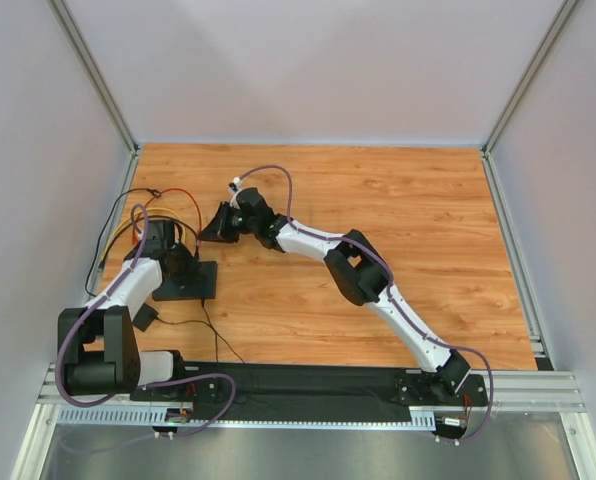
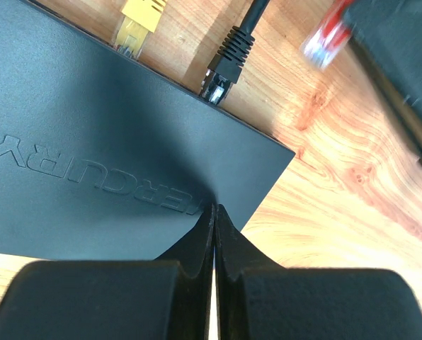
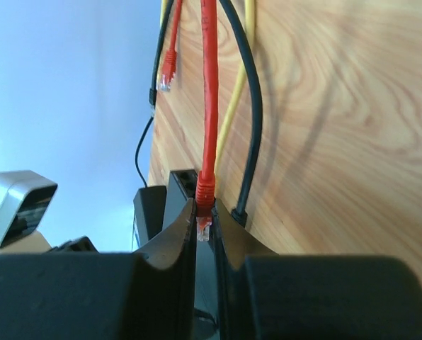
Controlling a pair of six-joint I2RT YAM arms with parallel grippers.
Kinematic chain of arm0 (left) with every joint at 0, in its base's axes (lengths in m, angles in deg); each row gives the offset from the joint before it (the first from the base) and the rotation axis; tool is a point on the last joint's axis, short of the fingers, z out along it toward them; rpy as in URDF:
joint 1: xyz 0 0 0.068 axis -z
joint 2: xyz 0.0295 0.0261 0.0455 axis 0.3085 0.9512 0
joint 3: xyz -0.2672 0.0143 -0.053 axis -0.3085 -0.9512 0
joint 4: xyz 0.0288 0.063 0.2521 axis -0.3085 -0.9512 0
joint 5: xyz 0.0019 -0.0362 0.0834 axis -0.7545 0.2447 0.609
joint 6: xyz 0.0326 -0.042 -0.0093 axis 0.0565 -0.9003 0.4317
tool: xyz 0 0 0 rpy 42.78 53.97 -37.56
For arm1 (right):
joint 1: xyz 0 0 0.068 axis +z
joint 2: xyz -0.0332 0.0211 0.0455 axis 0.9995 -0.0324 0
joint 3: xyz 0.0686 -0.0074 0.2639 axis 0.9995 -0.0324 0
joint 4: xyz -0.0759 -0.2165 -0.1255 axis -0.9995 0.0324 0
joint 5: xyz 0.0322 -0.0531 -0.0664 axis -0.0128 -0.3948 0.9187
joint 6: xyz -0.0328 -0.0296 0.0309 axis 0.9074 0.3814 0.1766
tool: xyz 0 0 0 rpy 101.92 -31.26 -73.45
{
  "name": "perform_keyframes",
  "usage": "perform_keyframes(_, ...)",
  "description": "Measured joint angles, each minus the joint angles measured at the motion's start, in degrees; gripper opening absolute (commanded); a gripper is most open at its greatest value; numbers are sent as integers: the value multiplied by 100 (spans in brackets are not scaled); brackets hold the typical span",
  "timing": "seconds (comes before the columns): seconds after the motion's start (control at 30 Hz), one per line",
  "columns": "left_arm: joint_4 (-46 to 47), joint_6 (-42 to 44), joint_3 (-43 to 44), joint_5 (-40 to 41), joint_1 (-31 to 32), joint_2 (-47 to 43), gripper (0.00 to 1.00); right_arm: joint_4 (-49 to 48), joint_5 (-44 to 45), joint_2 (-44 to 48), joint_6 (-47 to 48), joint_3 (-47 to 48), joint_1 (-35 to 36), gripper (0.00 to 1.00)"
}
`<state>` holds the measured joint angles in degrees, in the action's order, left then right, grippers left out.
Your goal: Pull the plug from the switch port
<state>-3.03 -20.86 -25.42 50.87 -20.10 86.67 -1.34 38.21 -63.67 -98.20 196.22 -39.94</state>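
The switch is a flat black box lettered MERCURY, lying at the table's left. My left gripper is shut and empty, its tips pressed down on the switch's top near a corner. A yellow plug and a black plug sit in the switch's far edge. My right gripper is shut on a red plug, whose clear tip is free of the ports. In the left wrist view the red plug hangs blurred beside the switch. The right gripper is just beyond the switch.
Red, yellow and black cables run off over the wooden table toward the back left. A second loose red plug end lies farther off. A small black block with a thin cable lies near the left arm.
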Motion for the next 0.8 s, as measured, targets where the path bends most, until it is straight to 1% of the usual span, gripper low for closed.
perform_keyframes(0.1,11,4,-4,-4,0,-2,0,208,33,-140,98,369,-7,0)
perform_keyframes(0.3,68,81,-144,22,7,-302,1,374,22,-66,448,181,-111,0)
perform_keyframes(0.33,28,129,-192,46,13,-404,4,382,-20,-15,496,98,-149,0)
perform_keyframes(0.37,-74,197,-258,83,13,-577,12,378,-96,28,531,33,-181,0)
perform_keyframes(0.4,-186,258,-337,118,13,-782,16,378,-199,90,570,-33,-225,0)
perform_keyframes(0.43,-328,306,-396,140,13,-1032,23,376,-354,173,629,-83,-271,0)
perform_keyframes(0.47,-437,345,-431,166,13,-1303,26,374,-422,216,651,-94,-313,0)
perform_keyframes(0.57,-612,433,-448,201,13,-2210,33,256,-752,610,713,-302,-422,0)
perform_keyframes(0.67,-710,514,-420,151,13,-2872,36,-63,-922,1180,726,-656,-492,0)
perform_keyframes(0.8,-920,538,-374,-2,13,-3180,39,-555,-979,1958,710,-1176,-568,0)
